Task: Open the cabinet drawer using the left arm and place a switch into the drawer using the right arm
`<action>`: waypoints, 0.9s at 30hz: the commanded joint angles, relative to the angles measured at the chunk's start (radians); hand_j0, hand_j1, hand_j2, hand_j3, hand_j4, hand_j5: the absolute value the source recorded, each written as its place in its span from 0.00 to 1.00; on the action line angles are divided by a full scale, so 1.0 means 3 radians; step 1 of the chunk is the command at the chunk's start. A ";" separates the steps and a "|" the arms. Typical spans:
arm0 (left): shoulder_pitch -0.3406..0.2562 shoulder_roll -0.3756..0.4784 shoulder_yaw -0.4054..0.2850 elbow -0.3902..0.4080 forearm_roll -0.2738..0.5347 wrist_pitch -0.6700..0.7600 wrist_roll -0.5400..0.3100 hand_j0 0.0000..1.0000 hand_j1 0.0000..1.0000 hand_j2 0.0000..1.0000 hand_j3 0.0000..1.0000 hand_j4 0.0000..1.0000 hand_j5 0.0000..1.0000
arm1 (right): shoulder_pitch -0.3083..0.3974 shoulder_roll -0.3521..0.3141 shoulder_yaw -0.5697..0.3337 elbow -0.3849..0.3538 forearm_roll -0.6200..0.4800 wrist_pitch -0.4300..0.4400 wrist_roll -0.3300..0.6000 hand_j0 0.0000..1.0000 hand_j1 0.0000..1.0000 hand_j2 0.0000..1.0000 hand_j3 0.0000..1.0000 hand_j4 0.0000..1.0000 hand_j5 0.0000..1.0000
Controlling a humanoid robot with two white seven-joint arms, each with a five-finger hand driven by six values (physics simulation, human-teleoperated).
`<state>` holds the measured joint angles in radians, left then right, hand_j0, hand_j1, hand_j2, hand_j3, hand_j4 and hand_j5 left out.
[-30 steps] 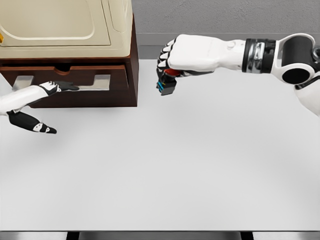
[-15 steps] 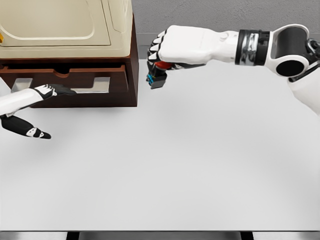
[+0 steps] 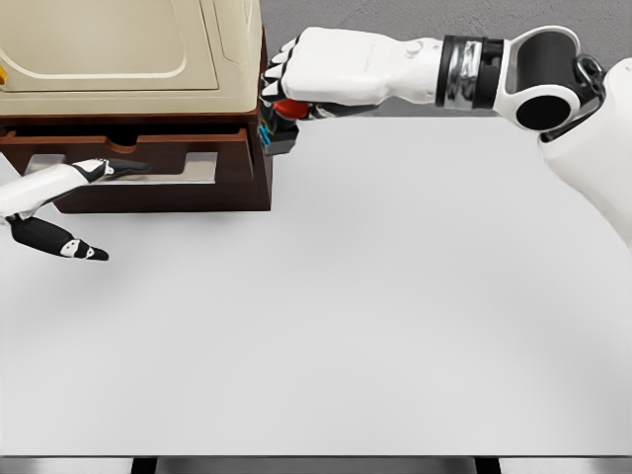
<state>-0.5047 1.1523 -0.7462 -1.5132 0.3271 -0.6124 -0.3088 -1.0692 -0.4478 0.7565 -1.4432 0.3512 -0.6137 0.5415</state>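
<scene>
1. The right hand (image 3: 296,79) was closed in a fist around the small dark switch with a red button and blue side terminals (image 3: 278,126), arm entering from the upper right.
2. The switch hung below the curled fingers (image 3: 274,74): its red button sat just under the palm, and its dark body with the blue terminals projected downward, clear of the knuckles.
3. The switch was held above the flat white table (image 3: 395,296), at the right front corner of the dark brown wooden cabinet (image 3: 259,148), overlapping that corner's edge in the head view. Whether it touched the cabinet could not be determined.
4. The brown drawer front with one wide pale metal handle stood slightly forward of the cabinet body, with a narrow dark gap above it.
5. The left hand (image 3: 59,197) was at the lower left, fingers extended and holding nothing. Its upper fingertips (image 3: 123,168) lay against the drawer front between the two ends of the handle, while the lower dark digit pointed right, over the table.
6. A cream-coloured box-shaped appliance (image 3: 128,49) rested on top of the cabinet.
</scene>
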 commanded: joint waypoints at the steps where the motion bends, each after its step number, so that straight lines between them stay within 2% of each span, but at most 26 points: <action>1: 0.0000 -0.0021 -0.0003 0.0059 0.0019 0.0005 0.0002 1.00 1.00 1.00 1.00 1.00 1.00 | 0.0000 0.0005 -0.0006 -0.0001 -0.0061 0.0010 -0.0005 0.44 0.44 0.44 0.44 0.44 0.44; 8: 0.0020 -0.0011 -0.0003 0.0095 0.0024 0.0005 -0.0009 1.00 1.00 1.00 1.00 1.00 1.00 | -0.0026 0.0025 -0.0001 0.0024 -0.0092 0.0010 0.0015 0.44 0.44 0.44 0.44 0.44 0.44; 17: 0.0102 0.0127 -0.0003 -0.0105 0.0029 0.0005 -0.0014 1.00 1.00 1.00 1.00 1.00 1.00 | -0.0148 0.0404 0.0045 0.0280 -0.0082 0.0010 0.0164 0.45 0.45 0.45 0.45 0.45 0.45; 21: 0.0113 0.0183 -0.0003 -0.0166 0.0040 0.0005 -0.0009 1.00 1.00 1.00 1.00 1.00 1.00 | -0.0286 0.0634 0.0102 0.0669 -0.0036 0.0010 0.0215 0.45 0.45 0.45 0.45 0.45 0.45; 23: 0.0113 0.0214 -0.0003 -0.0197 0.0050 0.0005 -0.0009 1.00 1.00 1.00 1.00 1.00 1.00 | -0.0317 0.0705 0.0102 0.0694 -0.0031 0.0010 0.0231 0.45 0.45 0.45 0.45 0.45 0.45; 27: 0.0113 0.0260 -0.0003 -0.0248 0.0055 0.0005 -0.0009 1.00 1.00 1.00 1.00 1.00 1.00 | -0.0353 0.0915 0.0102 0.0929 0.0041 0.0010 0.0231 0.45 0.45 0.45 0.45 0.45 0.45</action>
<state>-0.4649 1.2201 -0.7479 -1.5793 0.3370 -0.6121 -0.3110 -1.1796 -0.2044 0.7869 -1.2016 0.3601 -0.6144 0.6101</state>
